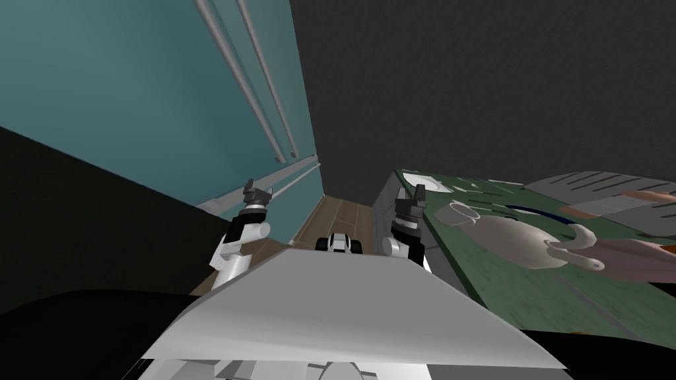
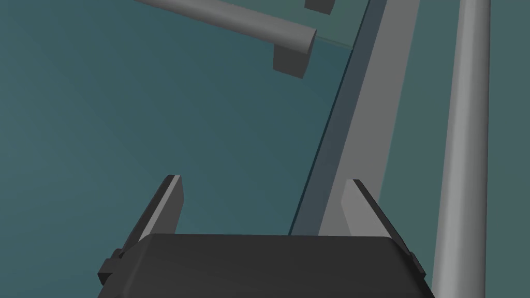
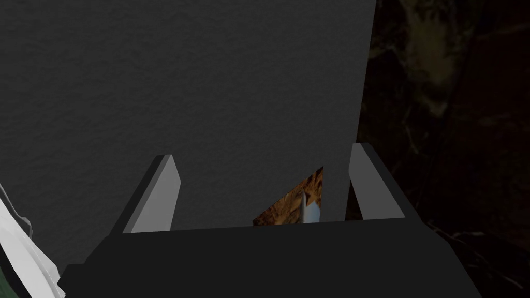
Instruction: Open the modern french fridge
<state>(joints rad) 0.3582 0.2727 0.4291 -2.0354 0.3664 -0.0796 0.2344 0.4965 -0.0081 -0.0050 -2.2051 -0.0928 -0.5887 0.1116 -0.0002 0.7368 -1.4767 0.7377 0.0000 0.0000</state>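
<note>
Left wrist: fingers (image 2: 166,208) apart before fridge (image 2: 155,119)

**A:** What do the arms look like?

**B:** The left forearm (image 1: 236,251) is white and rounded, with a grey ringed collar at the wrist below the dark left gripper (image 1: 257,192). The right forearm (image 1: 391,248) and right gripper (image 1: 409,198) match it.

**A:** And close up?

**B:** Each gripper body is a dark box with bevelled corners. Its fingers (image 2: 174,203) are thin, light grey blades with dark outer edges and slanted tips.
</note>
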